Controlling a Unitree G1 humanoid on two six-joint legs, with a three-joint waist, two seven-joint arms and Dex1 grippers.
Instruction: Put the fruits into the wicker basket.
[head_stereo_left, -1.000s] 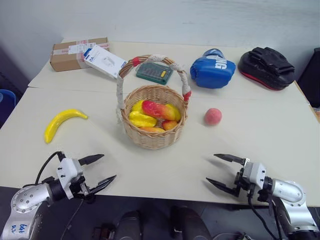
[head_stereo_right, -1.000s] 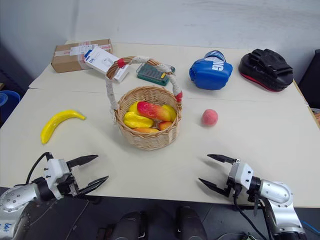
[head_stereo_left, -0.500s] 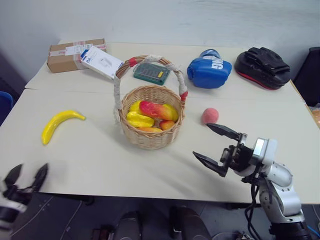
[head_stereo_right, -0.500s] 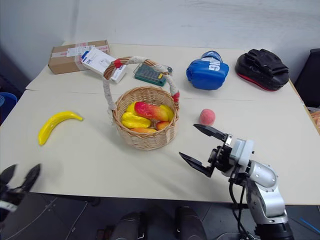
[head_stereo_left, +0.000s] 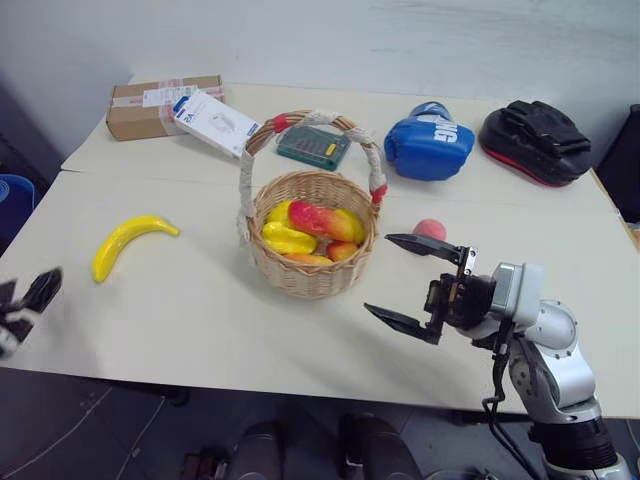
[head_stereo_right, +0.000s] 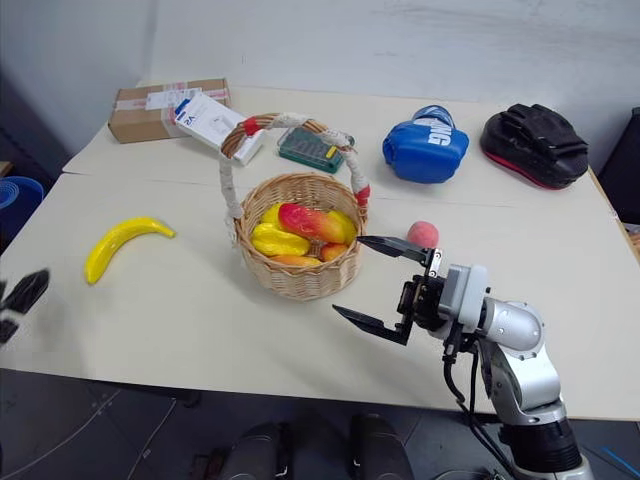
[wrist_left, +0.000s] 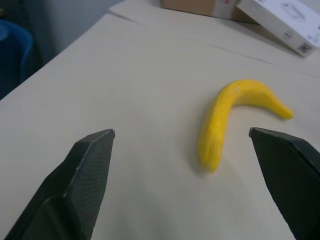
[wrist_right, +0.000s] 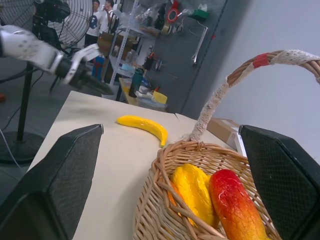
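A pale table (head_stereo_left: 200, 330) is seen from above; the wicker basket (head_stereo_left: 312, 270) is placed near its middle, with yellow and red-orange mango-like fruits (head_stereo_left: 318, 222) already lying inside it; the tall handle, wrapped in white cloth with red bands, arches over them. A yellow banana (head_stereo_left: 128, 240) is laid on the table toward the left edge, well apart from the basket; a small pink-red peach (head_stereo_left: 430, 229) is set just to the right of the basket, partly hidden behind the right gripper (head_stereo_left: 410, 290). The right gripper is held above the table near the front edge, beside the basket; its jaws are spread wide and nothing is gripped. The left gripper (wrist_left: 185, 175) is held at the left edge of the table, its jaws also spread wide and empty, with the banana seen beyond them. Along the far edge, a cardboard box (head_stereo_left: 150, 105), a white box (head_stereo_left: 217, 123), a green case (head_stereo_left: 313, 146), a blue boxing glove (head_stereo_left: 430, 140) and a black pad (head_stereo_left: 535, 140) are arranged.
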